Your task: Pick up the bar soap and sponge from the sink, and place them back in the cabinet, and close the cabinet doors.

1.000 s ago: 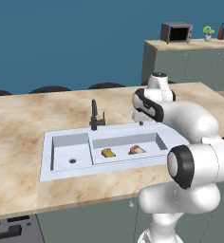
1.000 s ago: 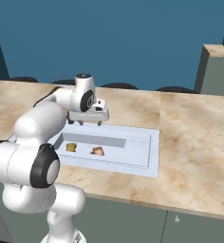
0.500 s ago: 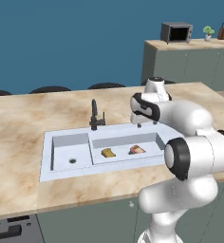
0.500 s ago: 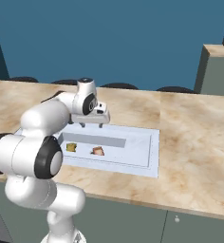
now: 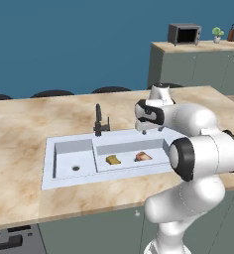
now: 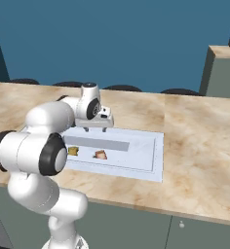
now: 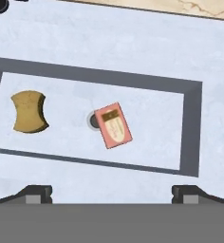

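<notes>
The gripper [image 7: 111, 192] hangs over the longer basin of the sink [image 5: 57, 149], looking straight down into it. In the hand view its two dark fingers [image 7: 35, 193] stand wide apart at the bottom edge with nothing between them; only their tips show. In the base views the hand is in plain sight above the sink, and the fingers show as small stubs below it.

The bar soap [image 7: 113, 125] lies flat on the basin floor, turned at a slant, its pale face up. That face carries a small dark mark near one end and faint lines of print, too small to read. One corner of the soap lies over the round dark drain [image 7: 93, 120], hiding part of it. The sponge [image 7: 29, 111], mustard-yellow with pinched-in sides, lies on the same floor, well apart from the soap and touching neither it nor the basin walls. In the left base view the soap [image 5: 143, 157] and sponge [image 5: 112, 159] are small blobs side by side.

The thin black faucet [image 5: 99, 121] stands on the sink's back rim, between the two basins. The marble tabletop [image 5: 20, 124] surrounds the sink. On a far counter sits a microwave [image 5: 184, 33], beside a small potted plant [image 5: 217, 33] and a knife block [image 5: 231, 32] near the picture's edge.
</notes>
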Controlling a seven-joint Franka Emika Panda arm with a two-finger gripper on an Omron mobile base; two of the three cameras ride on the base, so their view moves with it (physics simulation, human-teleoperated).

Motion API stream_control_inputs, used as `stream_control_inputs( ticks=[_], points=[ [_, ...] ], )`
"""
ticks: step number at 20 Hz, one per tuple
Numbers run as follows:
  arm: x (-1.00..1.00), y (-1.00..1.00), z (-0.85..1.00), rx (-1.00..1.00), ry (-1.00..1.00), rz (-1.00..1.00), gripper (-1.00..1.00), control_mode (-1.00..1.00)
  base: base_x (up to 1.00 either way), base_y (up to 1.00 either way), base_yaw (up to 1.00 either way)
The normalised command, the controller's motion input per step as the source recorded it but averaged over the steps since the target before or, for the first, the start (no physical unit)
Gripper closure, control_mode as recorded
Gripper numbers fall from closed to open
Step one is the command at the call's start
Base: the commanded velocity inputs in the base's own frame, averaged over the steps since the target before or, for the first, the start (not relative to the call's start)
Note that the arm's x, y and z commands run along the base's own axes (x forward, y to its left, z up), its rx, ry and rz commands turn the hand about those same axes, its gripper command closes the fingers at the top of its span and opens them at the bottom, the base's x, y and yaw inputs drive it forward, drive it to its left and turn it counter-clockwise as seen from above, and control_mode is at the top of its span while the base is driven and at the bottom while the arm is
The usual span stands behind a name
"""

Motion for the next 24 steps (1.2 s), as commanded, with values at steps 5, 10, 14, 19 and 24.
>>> stream_control_inputs(
  ticks=[5, 10, 14, 19, 24],
  points=[
    [0.1, 0.0, -0.08, 0.0, 0.0, 0.0, -1.0, -1.0, 0.0, 0.0, 0.0],
    [0.12, 0.0, -0.13, 0.0, 0.0, 0.0, -1.0, -1.0, 0.0, 0.0, 0.0],
    [0.13, 0.0, -0.12, 0.0, 0.0, 0.0, -1.0, -1.0, 0.0, 0.0, 0.0],
    [0.06, 0.0, -0.2, 0.0, 0.0, 0.0, -1.0, -1.0, 0.0, 0.0, 0.0],
    [0.07, 0.0, -0.15, 0.0, 0.0, 0.0, -1.0, -1.0, 0.0, 0.0, 0.0]
  ],
)
